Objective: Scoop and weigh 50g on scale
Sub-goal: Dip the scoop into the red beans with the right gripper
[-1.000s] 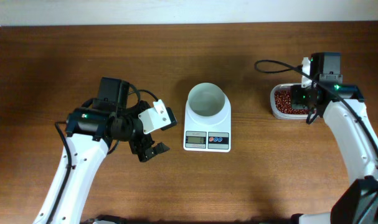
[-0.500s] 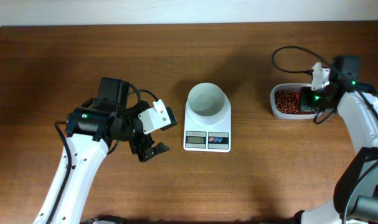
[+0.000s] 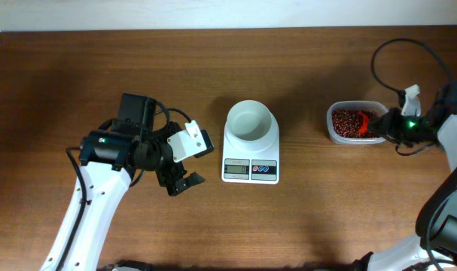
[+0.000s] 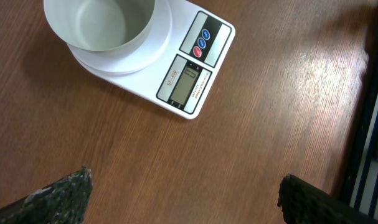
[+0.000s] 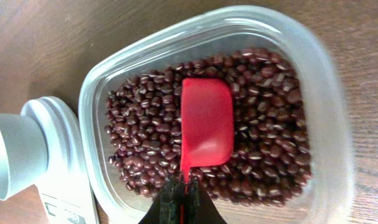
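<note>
Wooden table (image 3: 326, 218): small white digital scale (image 3: 251, 171), bowl (image 3: 250, 120) atop, sits centre. At three o'clock, right gripper (image 5: 182, 205) clamps the red plastic scoop (image 5: 206, 124) by its handle (light, stiff, I'd judge) in the clear bean tub (image 5: 326, 124); left gripper (image 3: 181, 182) gapes empty.

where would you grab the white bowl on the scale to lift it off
Probably grip the white bowl by its rim, straight down from above, one finger inside and one outside the wall. It stands upright and empty on the scale, and its round wall shows no handle.
</note>
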